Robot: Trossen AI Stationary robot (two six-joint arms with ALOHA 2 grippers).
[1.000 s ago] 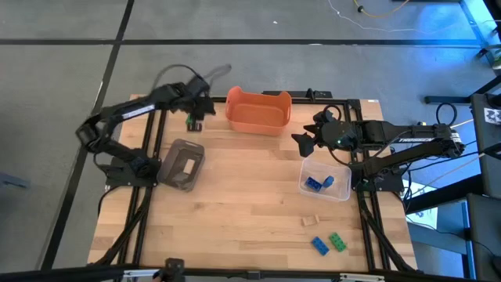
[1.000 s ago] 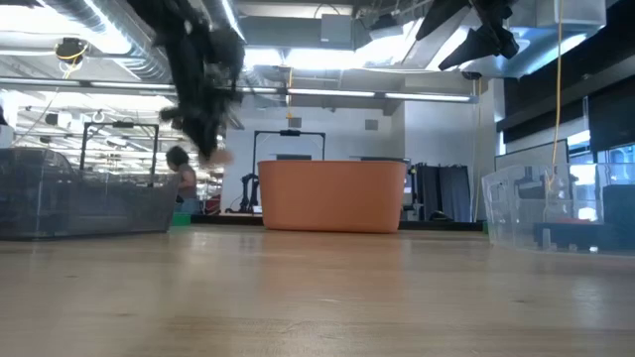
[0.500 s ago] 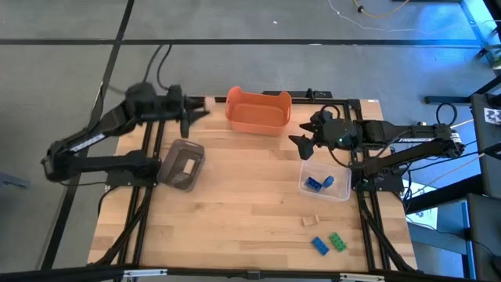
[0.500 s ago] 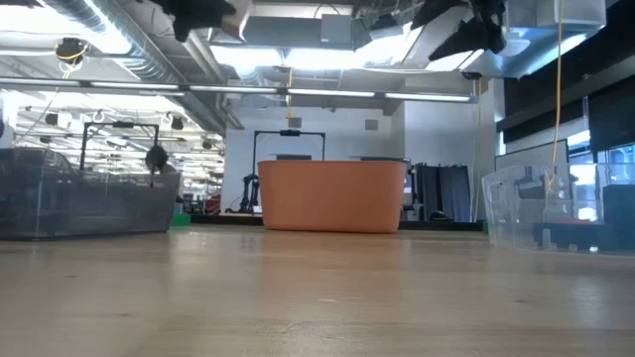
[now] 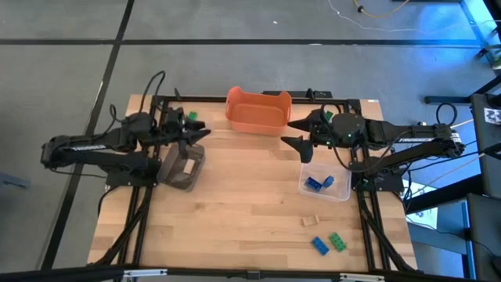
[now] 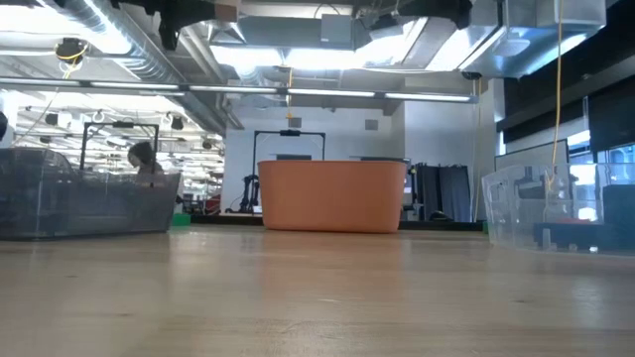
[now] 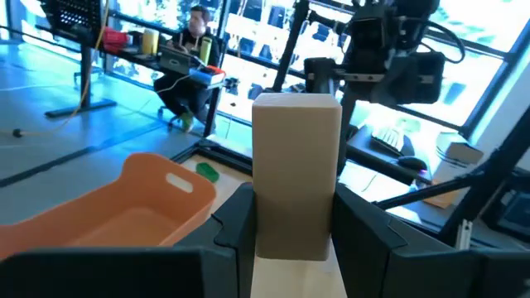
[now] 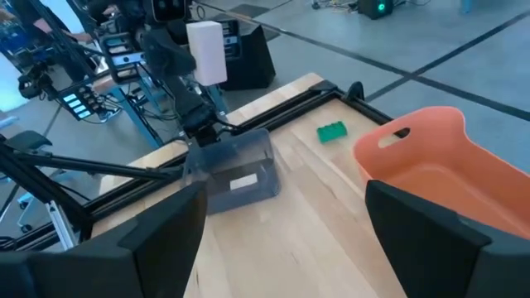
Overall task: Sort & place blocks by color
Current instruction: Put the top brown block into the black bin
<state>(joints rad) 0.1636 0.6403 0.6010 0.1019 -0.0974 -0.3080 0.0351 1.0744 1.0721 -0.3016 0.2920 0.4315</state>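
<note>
With the left gripper (image 7: 294, 228) clamped on an upright pale tan wooden block (image 7: 296, 170) high above the table, not yet over the dark smoky bin (image 5: 182, 164), it should centre over that bin before releasing, while the right gripper (image 5: 296, 133) waits empty, wide open, beside the orange tub (image 5: 257, 110).

Pale tan block (image 7: 296, 174), orange tub (image 5: 258, 110), green brick (image 8: 332, 132).
</note>
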